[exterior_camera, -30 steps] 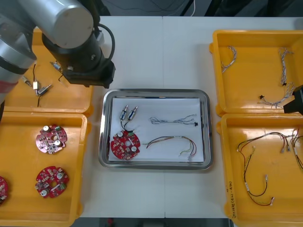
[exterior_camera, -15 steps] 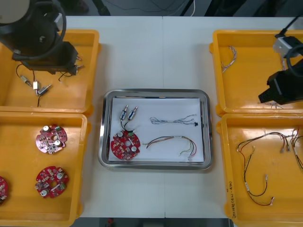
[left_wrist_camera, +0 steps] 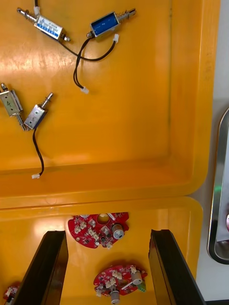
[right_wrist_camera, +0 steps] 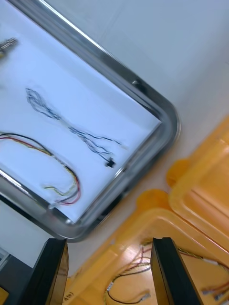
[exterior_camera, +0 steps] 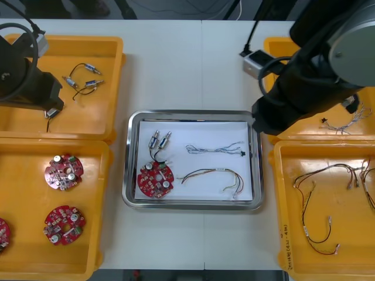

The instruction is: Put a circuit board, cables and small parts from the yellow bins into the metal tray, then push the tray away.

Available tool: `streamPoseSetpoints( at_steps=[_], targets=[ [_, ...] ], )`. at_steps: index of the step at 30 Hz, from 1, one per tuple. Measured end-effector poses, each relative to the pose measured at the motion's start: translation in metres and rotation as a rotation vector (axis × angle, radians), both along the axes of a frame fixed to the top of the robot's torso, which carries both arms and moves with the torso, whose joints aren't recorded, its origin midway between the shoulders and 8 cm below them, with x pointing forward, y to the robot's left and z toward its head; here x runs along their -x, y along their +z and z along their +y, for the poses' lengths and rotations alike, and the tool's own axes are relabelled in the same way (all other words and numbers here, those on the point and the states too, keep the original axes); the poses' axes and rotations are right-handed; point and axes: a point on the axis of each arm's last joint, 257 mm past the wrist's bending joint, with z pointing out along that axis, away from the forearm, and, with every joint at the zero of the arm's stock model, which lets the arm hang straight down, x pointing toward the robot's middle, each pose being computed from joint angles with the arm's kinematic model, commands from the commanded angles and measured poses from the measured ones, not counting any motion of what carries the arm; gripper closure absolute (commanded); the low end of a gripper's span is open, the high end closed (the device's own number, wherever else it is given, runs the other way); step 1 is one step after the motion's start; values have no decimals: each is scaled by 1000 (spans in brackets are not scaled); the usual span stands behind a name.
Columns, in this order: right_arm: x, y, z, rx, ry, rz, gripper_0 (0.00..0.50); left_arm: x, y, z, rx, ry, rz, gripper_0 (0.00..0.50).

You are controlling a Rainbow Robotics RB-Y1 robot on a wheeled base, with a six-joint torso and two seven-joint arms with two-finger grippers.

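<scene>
Hovering spread, empty: right pincer [right_wrist_camera: 109,243] beside metal tray [right_wrist_camera: 167,119], left pincer [left_wrist_camera: 107,233] over yellow bins [left_wrist_camera: 129,119]; rim writing [exterior_camera: 285,244] unreadable.

The left arm [exterior_camera: 23,79] sits at ten o'clock in the front view, wrist pointing down. The left pincer [left_wrist_camera: 107,234] has its black fingers [left_wrist_camera: 52,267] spread wide, gripping nothing. The right arm [exterior_camera: 310,76] reaches in from two o'clock toward the centre. The right pincer [right_wrist_camera: 109,240] is likewise spread and unladen.
</scene>
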Motion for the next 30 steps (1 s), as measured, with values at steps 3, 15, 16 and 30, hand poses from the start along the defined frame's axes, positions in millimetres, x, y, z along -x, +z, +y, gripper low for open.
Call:
streamPoseSetpoints(
  at_steps=[3,15,16,30],
  targets=[
    [8,-5,31,13,77,6,0,8,-2,5,12,6,-7,0],
    [40,-38,98,91,290,40,0,47,-15,22,45,22,-29,0],
    [41,-41,98,114,325,33,0,50,-16,23,46,24,-28,0],
    [55,-85,112,375,729,-27,0,85,-26,52,62,92,-29,0]
  ],
)
